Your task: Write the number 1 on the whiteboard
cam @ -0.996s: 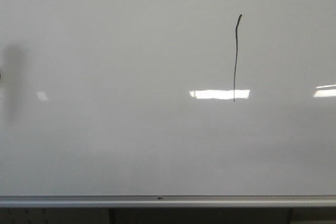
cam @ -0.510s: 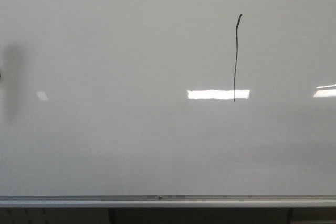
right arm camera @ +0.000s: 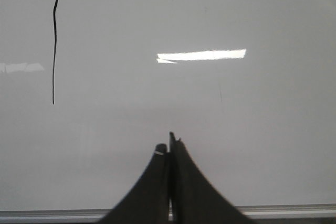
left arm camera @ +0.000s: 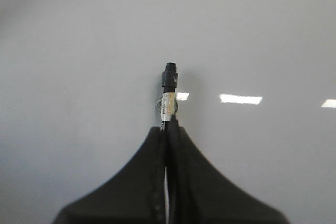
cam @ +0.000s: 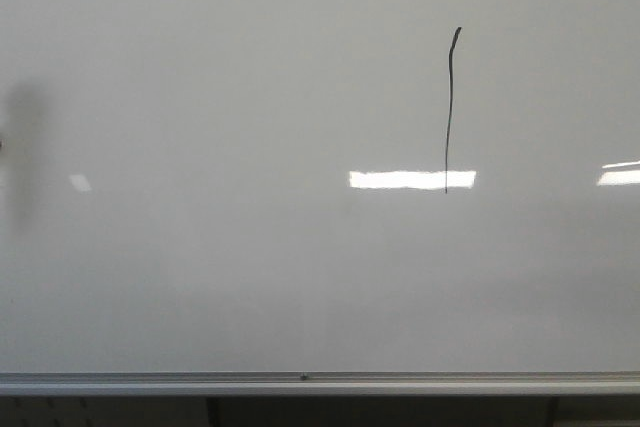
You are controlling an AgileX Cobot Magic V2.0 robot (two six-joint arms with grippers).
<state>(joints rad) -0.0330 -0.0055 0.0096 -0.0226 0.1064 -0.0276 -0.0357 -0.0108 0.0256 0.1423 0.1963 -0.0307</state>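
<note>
The whiteboard [cam: 220, 97] fills the front view, with its silver frame strip along the lower edge. The number 1 [cam: 449, 112] is a thin black near-vertical stroke right of centre; it also shows in the right wrist view [right arm camera: 54, 48]. My left gripper [left arm camera: 168, 129] is shut on a black marker [left arm camera: 168, 90] whose tip points at the bare board. My right gripper [right arm camera: 169, 148] is shut and empty, facing the board [right arm camera: 236, 129] to the side of the stroke. Neither gripper shows in the front view.
Bright white rectangular light reflections [cam: 412, 179] lie on the board, one crossing the stroke's lower end. A blurred dark shadow [cam: 25, 162] sits at the board's left edge. The frame strip [right arm camera: 294, 211] also shows in the right wrist view.
The reflection under the stroke has stretched slightly to the left. The stroke itself is unchanged.
</note>
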